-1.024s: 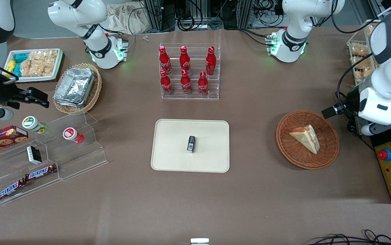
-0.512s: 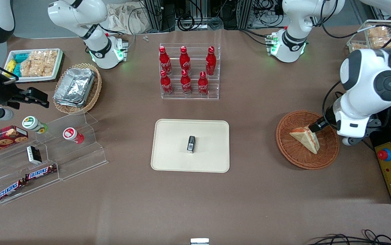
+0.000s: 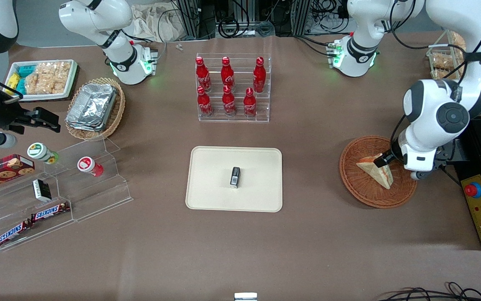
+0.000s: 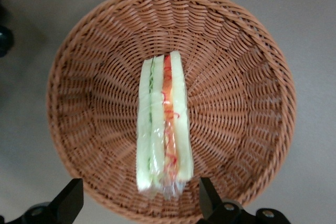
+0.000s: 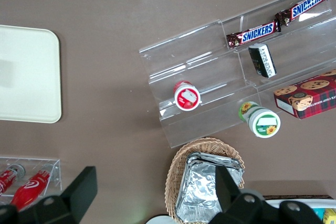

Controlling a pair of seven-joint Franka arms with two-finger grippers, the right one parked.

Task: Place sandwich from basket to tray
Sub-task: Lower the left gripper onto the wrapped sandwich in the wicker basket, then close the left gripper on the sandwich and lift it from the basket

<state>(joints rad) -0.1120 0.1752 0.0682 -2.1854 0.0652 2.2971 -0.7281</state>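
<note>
The left arm's hand (image 4: 139,203), fingers spread wide, has been swinging in over the basket (image 3: 359,191) and is now hovering above the sandwich (image 3: 375,173). The sandwich is still lying in the basket, so the grasp is likely next, with the tray (image 3: 211,184) at nine o'clock.

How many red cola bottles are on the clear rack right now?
6, in two rows on the clear rack: three farther from the camera, three nearer. The pincer is over the basket.
</note>
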